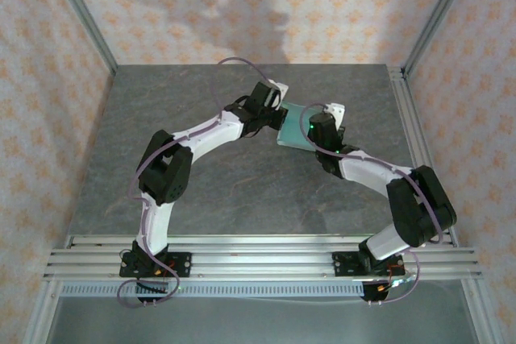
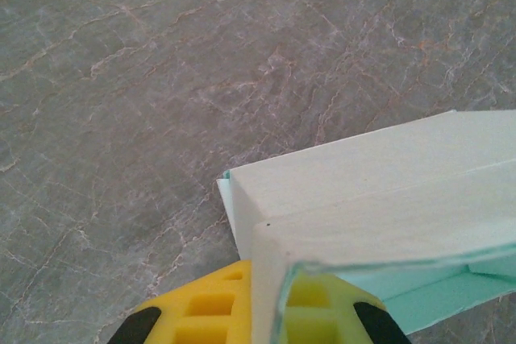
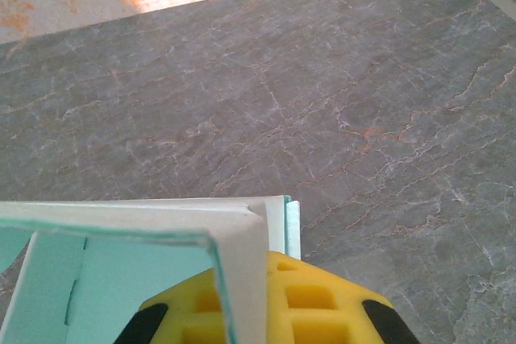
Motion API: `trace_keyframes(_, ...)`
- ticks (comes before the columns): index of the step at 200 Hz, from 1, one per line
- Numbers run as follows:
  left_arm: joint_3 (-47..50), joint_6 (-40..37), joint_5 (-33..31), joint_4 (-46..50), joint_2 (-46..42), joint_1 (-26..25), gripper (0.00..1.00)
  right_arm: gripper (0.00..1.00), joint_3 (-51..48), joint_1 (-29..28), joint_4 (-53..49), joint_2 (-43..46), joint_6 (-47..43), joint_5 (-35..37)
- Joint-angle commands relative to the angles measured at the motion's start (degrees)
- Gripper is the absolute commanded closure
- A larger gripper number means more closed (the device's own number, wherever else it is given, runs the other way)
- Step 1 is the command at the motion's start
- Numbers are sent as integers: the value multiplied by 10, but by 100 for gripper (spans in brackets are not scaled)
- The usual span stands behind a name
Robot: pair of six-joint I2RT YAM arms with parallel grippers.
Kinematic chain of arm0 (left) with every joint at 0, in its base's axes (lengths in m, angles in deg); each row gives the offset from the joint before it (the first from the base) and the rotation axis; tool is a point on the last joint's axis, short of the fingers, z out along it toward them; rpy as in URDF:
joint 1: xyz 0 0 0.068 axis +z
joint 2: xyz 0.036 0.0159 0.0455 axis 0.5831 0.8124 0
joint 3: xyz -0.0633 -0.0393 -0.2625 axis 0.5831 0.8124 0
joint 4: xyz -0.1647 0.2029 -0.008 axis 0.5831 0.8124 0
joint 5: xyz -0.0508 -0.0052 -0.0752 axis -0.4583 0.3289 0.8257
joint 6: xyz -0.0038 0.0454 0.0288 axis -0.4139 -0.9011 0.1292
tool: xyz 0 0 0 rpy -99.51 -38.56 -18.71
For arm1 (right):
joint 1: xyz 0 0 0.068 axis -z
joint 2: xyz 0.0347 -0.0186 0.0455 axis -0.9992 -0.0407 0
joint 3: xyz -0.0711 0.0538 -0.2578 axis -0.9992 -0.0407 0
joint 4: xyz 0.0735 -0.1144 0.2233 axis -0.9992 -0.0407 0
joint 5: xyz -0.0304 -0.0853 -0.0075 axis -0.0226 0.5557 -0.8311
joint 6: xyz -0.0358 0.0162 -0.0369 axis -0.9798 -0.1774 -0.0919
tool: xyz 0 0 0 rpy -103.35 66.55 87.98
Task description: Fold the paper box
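Half-formed paper box over the far middle of the tabletop, pinched by left gripper and right gripper, each clamped on a wall. Likely to buckle or tear (thin stock) if pulled unevenly; likely to spring flat on any slip.

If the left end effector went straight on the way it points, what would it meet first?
The paper box, which the left end effector holds clamped; past it, probably the grey table, though depth is unclear.
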Motion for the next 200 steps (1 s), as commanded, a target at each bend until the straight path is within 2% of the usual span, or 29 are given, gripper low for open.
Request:
trace_keyframes(1, 23, 23, -17, -30, 5, -11, 100, 100, -21, -3, 98, -2, -3, 8)
trace_keyframes(76, 65, 48, -40, -67, 6, -19, 100, 100, -83, -6, 194, -20, -35, -14)
trace_keyframes(133, 87, 67, -57, -84, 4, -23, 100, 100, -108, -6, 222, -32, -34, -24)
trace_keyframes(182, 68, 112, -52, -50, 7, -25, 100, 100, -105, -8, 210, -32, -29, -20)
trace_keyframes(200, 40, 130, -61, 4, 14, -25, 100, 100, -100, -9, 203, -27, -30, -20)
